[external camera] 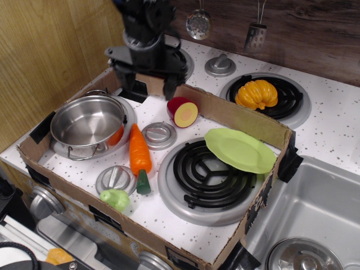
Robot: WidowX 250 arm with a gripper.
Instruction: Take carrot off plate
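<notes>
The orange carrot (139, 152) lies on the white stovetop between the steel pot and the front burner, its green stub (144, 183) pointing toward the front. The lime-green plate (239, 149) rests tilted on the front burner, to the right of the carrot and apart from it, with nothing on it. My gripper (147, 84) hangs open and empty above the back cardboard wall, well above and behind the carrot.
A steel pot (87, 121) sits at the left. A red-and-yellow cut toy (183, 111) lies near the back wall. A small light-green vegetable (115, 198) is at the front. A yellow-orange pumpkin (256, 94) sits on the back right burner. A cardboard wall (236, 115) rings the stove; the sink (306, 219) is at the right.
</notes>
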